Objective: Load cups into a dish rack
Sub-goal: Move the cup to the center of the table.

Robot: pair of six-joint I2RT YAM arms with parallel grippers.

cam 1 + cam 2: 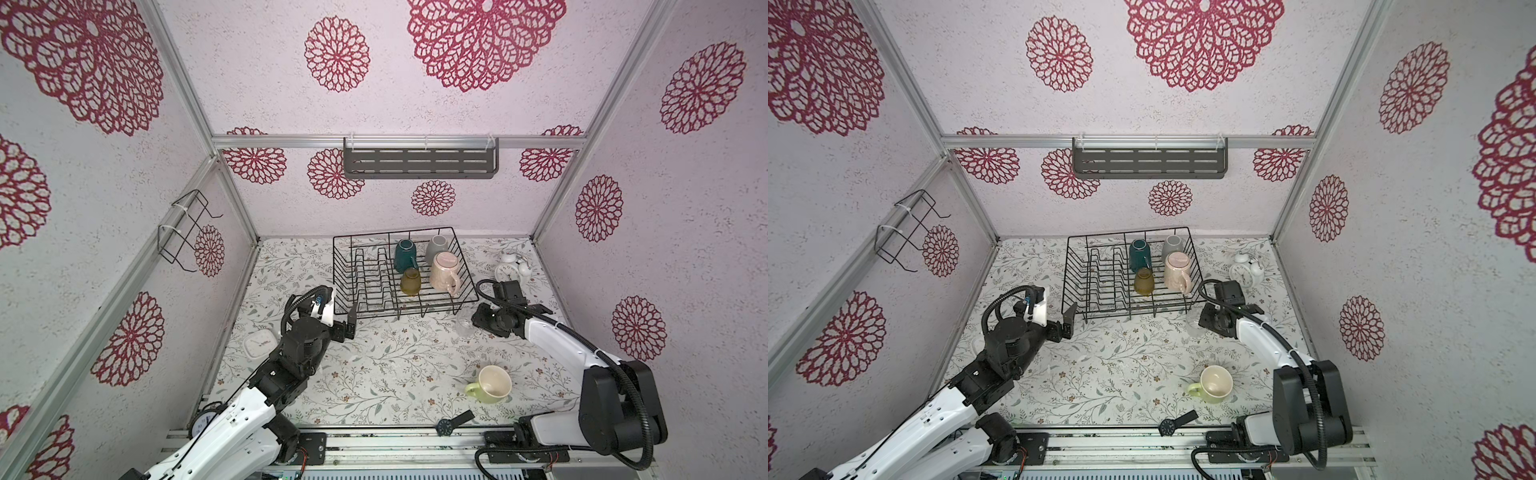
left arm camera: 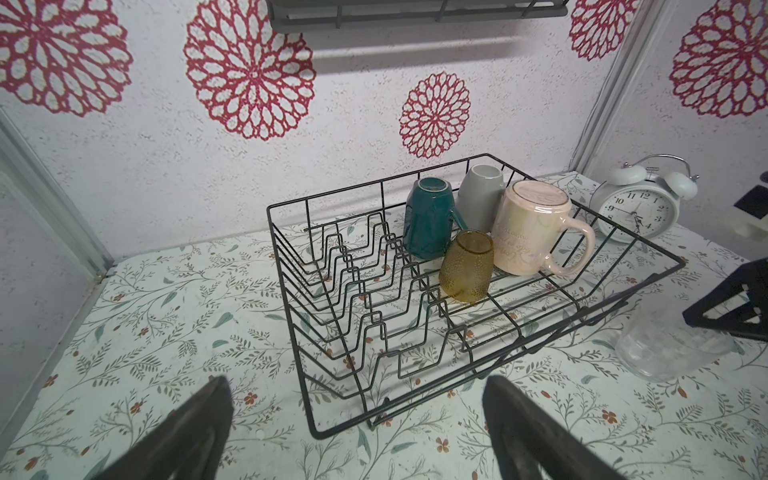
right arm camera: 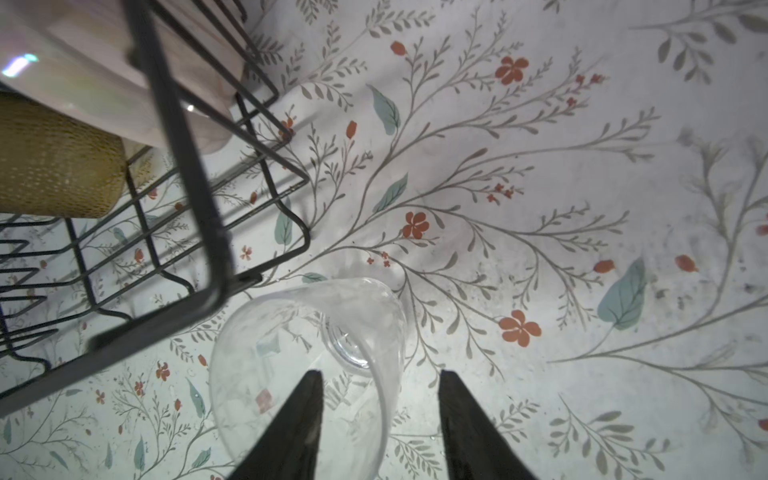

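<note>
**Two cups out of the rack; right gripper straddles the glass rim**

The right gripper [image 3: 380,374] is about half open and pinches nothing. One finger reaches inside the mouth of the glass [image 3: 266,353] and the other is outside. The thin wall runs between them with a gap on each side. I judge this to be the closing on the rim.

The glass stands mouth up on the table [image 1: 374,374], its axis near vertical, though it may lean a little. It is right under this gripper and just beside the near right corner of the rack [image 3: 183,149]. Whether glass and wire touch I cannot tell.

The left gripper [image 2: 357,382] is wide open and empty. It hovers by the rack's near left corner, well apart from the glass, so the right arm is plainly the nearer one.

The coming move turns on one relation: the rack lies beyond and to the left of the glass, and its rim wire sits above the table. The glass likely needs to rise clear of that wire before crossing.

Inside the rack, the teal mug [image 2: 428,224], grey mug [image 2: 478,199], pink mug [image 2: 532,228] and tumbler [image 2: 467,266] stand upside down in the far right part. The near right floor is bare, and dividers fill the left.

A clock [image 1: 509,270] stands near the rack's right side. The green mug [image 1: 492,384] sits near the front edge, well apart.
</note>
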